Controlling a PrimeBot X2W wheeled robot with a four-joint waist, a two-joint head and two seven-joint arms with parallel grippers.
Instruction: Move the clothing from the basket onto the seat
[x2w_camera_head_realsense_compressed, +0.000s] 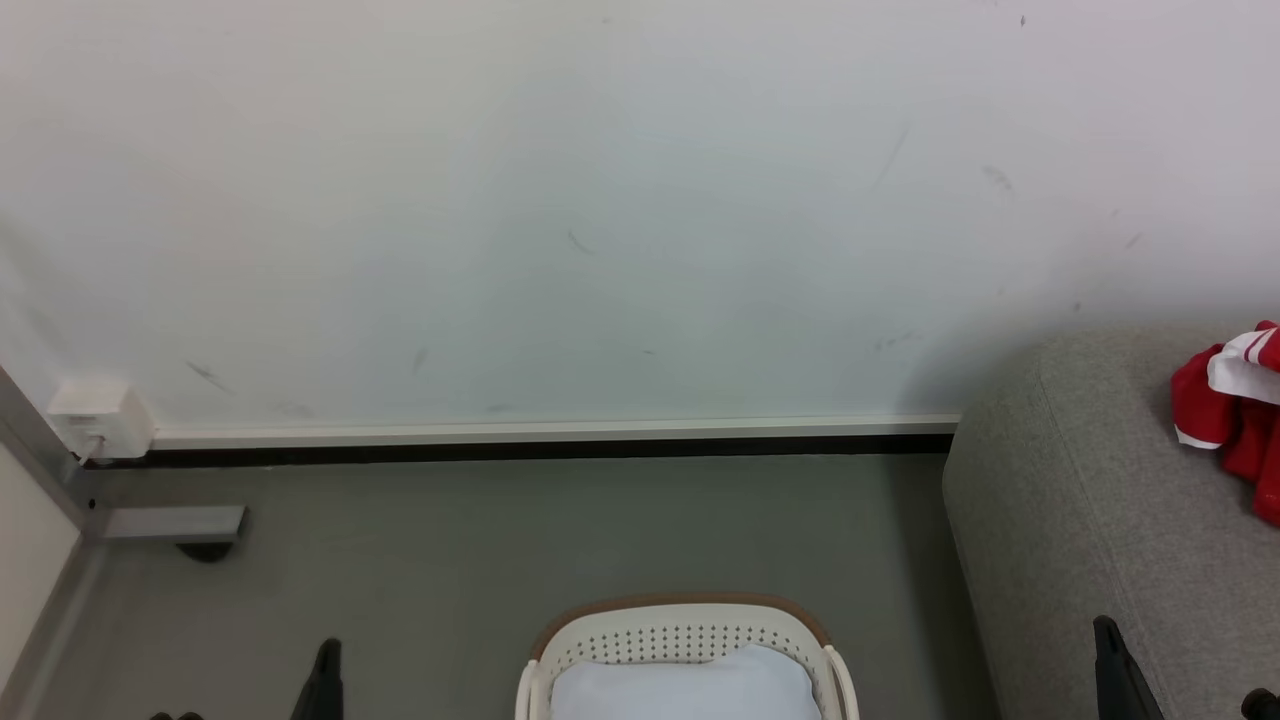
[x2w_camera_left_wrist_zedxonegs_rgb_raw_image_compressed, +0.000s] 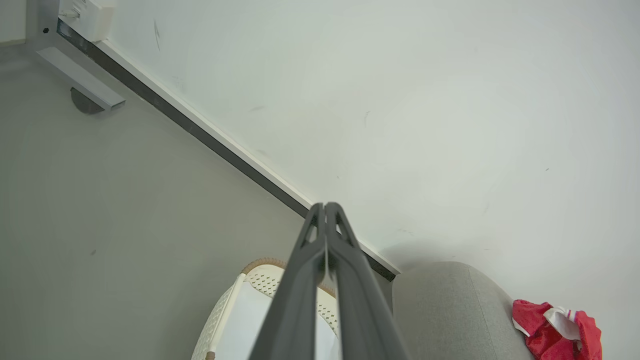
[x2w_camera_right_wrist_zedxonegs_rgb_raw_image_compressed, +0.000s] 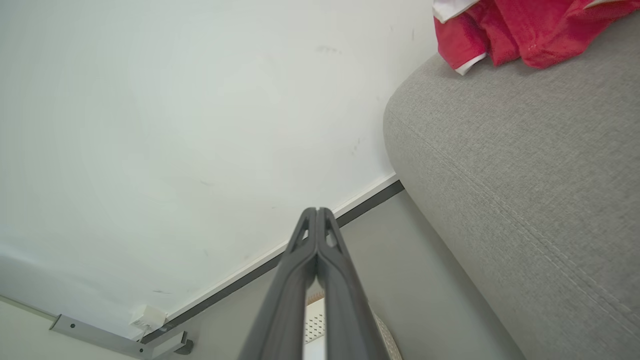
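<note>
- Nearest, flanking the basket (x2w_camera_head_realsense_compressed: 680, 628): left gripper (x2w_camera_head_realsense_compressed: 328, 648) on its left, right gripper (x2w_camera_head_realsense_compressed: 1104, 626) on its right, both with fingers pressed together, pinching nothing.
- Inside the basket: a pale pad (x2w_camera_head_realsense_compressed: 680, 685); no red cloth in the visible part, near end cut off.
- Right of the basket: the seat (x2w_camera_head_realsense_compressed: 1060, 520), the clothing (x2w_camera_head_realsense_compressed: 1235, 420) heaped on top, well apart from the basket.
- Behind the basket: floor (x2w_camera_head_realsense_compressed: 500, 540), then wall (x2w_camera_head_realsense_compressed: 600, 200).
- Likely step: transfer done or nearly so.
- Next, probably: check the basket's hidden end; if cloth remains, spread fingers and reach in.
</note>
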